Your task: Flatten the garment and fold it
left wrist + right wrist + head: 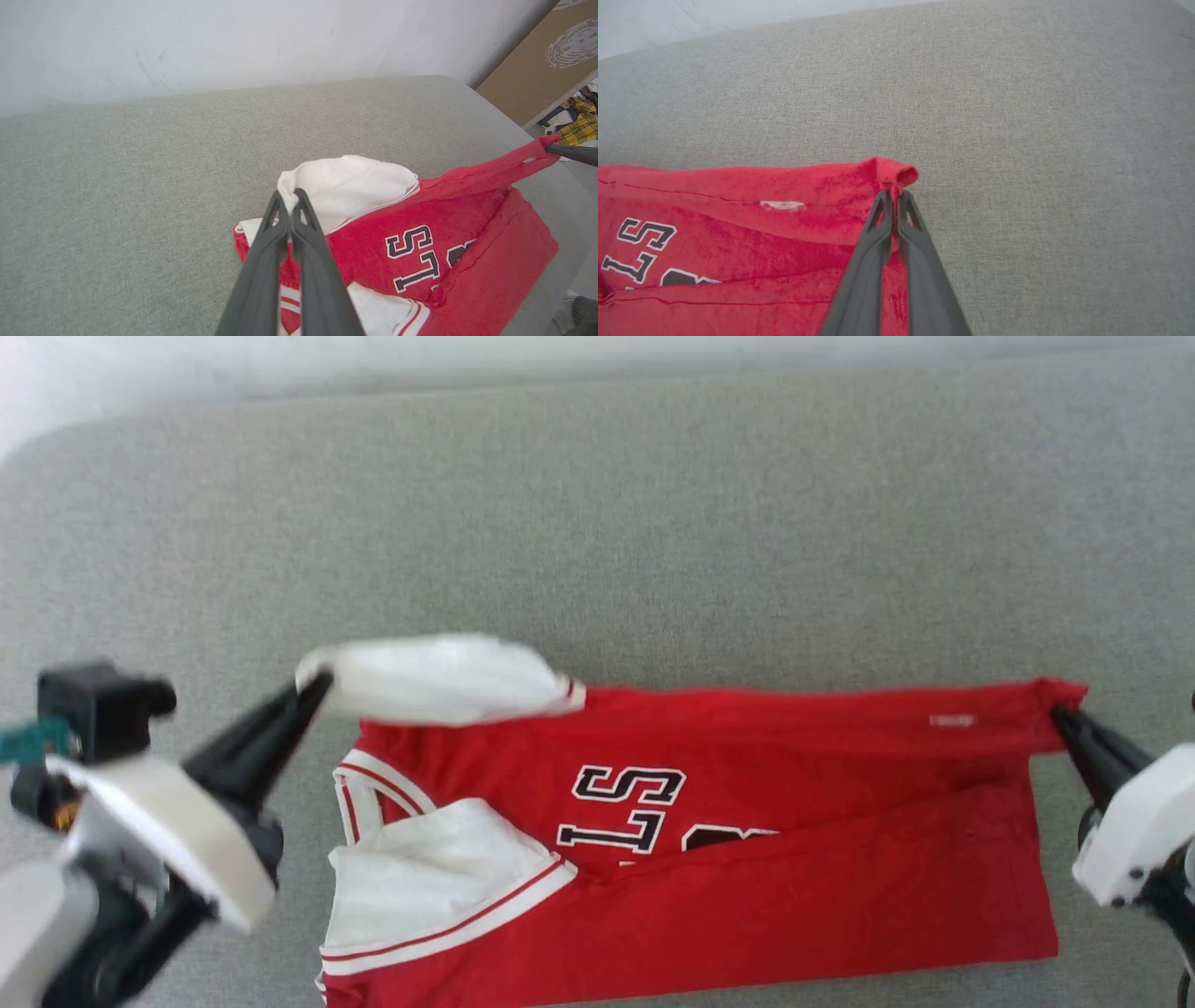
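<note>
The garment (747,859), a red jersey with white sleeves and black lettering, lies sideways on the grey surface, its near long edge folded up over the lettering. My left gripper (313,695) is shut on the far white sleeve (345,186), pinching its edge at the fingertips (292,198). At the opposite end, my right gripper (1060,714) is shut on the far hem corner (894,179) of the garment (738,242). The far edge hangs stretched between the two grippers, raised a little off the surface. The near sleeve (429,882) rests flat.
The grey fabric surface (597,523) stretches wide behind the garment up to a pale wall (233,42). In the left wrist view, a brown board (537,70) and a heap of checked cloth (579,123) stand beyond the surface's far corner.
</note>
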You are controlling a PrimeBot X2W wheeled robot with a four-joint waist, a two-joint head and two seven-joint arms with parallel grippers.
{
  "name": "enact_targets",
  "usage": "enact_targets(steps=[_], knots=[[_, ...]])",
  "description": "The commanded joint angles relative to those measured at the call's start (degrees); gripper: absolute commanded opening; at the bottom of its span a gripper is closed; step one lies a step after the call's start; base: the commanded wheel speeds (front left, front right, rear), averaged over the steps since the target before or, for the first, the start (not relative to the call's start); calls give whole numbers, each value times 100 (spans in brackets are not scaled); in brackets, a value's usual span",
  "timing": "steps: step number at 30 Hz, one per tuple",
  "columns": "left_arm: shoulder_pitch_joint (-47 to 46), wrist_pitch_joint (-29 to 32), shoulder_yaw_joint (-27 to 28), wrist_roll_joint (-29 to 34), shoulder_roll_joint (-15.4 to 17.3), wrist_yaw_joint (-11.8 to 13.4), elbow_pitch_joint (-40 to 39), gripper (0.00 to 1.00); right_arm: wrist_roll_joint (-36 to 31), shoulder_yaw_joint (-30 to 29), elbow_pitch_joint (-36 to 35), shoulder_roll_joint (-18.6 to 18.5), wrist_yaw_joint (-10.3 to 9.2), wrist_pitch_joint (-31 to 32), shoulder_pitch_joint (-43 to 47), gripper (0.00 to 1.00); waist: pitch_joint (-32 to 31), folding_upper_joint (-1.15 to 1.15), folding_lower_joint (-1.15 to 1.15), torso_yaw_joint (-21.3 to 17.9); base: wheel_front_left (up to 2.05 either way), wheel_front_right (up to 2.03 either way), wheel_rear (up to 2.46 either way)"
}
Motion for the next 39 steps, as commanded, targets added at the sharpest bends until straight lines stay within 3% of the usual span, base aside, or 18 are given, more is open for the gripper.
enact_targets(steps=[1, 11, 17, 27, 28, 29, 30, 32, 35, 39], knots=[[238, -36, 34, -104, 82, 71, -84, 0, 52, -25, -28, 28, -4, -48, 129, 0, -156, -1, 2, -2, 0, 0, 0], [1555, -110, -199, -603, 183, 319, -208, 0, 286, -2, 166, 29, -4, 52, 798, 0, -310, -1, 2, 53, 0, 0, 0], [1671, 38, -508, -790, -196, 203, 316, 0, 155, 168, 484, -12, -4, 53, 861, 0, -299, -1, 2, 88, 0, 0, 0], [1061, 19, -687, -694, -908, 14, 1399, 0, 19, 347, 1170, 4, -4, -112, 551, 0, -259, -1, 2, 128, 0, 0, 0], [1015, 3, -692, -678, -949, 0, 1457, 9, 20, 328, 1221, 17, -4, -149, 522, 0, -260, -1, 2, 127, 0, 0, 0], [981, -26, -680, -684, -994, -10, 1492, 29, 19, 291, 1259, 39, -4, -208, 497, 38, -260, -1, 2, 127, 0, 0, 0], [962, -54, -662, -706, -1030, -23, 1509, 45, 12, 260, 1288, 48, -4, -245, 481, 100, -264, -1, 2, 129, 0, 0, 0], [954, -99, -638, -715, -1049, -32, 1511, 56, 42, 214, 1282, 61, -4, -284, 468, 100, -277, -1, 2, 130, 0, 0, 0], [1016, -262, -551, -720, -1050, 13, 1428, 100, 125, 130, 1114, 64, -4, -332, 494, 100, -312, -1, 2, 129, 0, 0, 0], [1137, -503, -444, -682, -1040, 123, 1262, 100, 207, -7, 828, 116, -4, -390, 579, 100, -356, -1, 2, 139, 0, 0, 0]])
